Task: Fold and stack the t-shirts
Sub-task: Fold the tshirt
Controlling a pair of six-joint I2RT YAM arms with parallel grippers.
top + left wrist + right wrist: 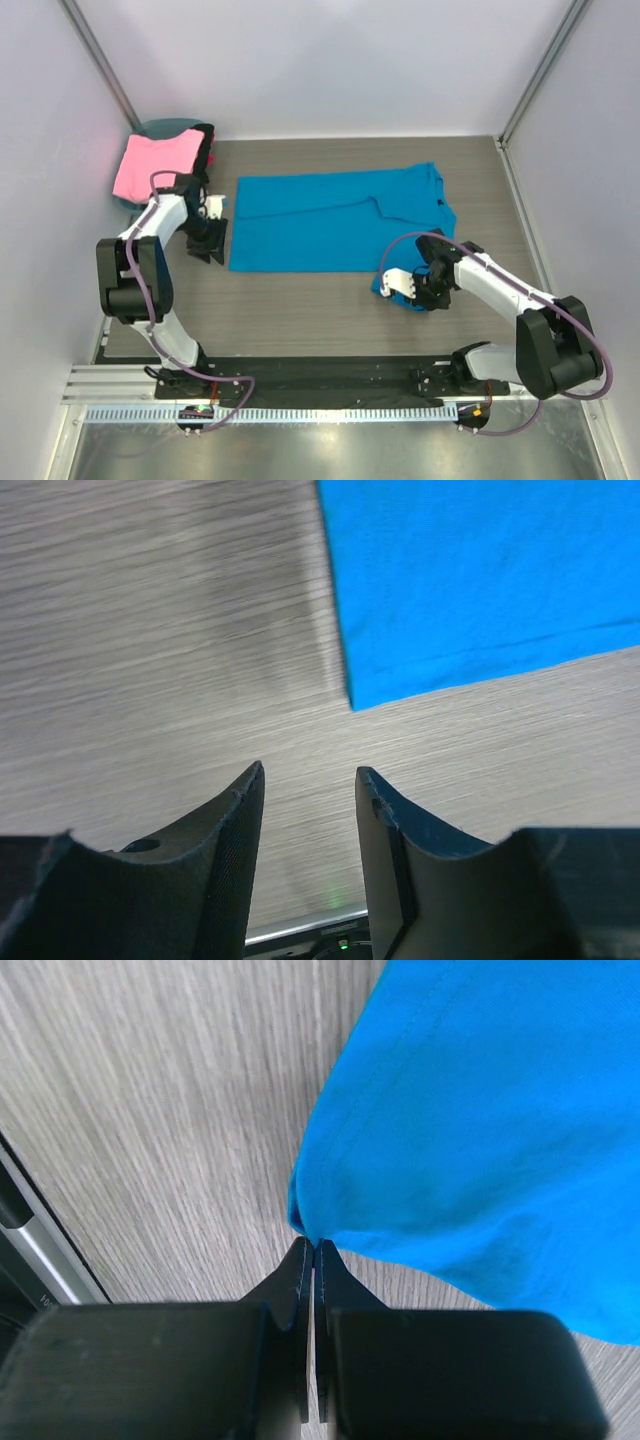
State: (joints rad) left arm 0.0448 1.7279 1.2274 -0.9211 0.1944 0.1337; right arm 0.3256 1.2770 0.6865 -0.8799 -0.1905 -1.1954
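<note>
Two grippers flank the blue t-shirt (pixel 330 215): the right gripper (pixel 315 1248) pinches its edge at five o'clock; the left gripper (pixel 308 772), at nine o'clock, stands parted and empty.

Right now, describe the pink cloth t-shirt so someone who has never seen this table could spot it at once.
Start at the grey wood-grain table and go to its far left corner, where a round teal basket sits. The pink t-shirt is draped over that basket, beside a dark garment. It is the only pink cloth; the bright blue t-shirt lies spread mid-table.
</note>
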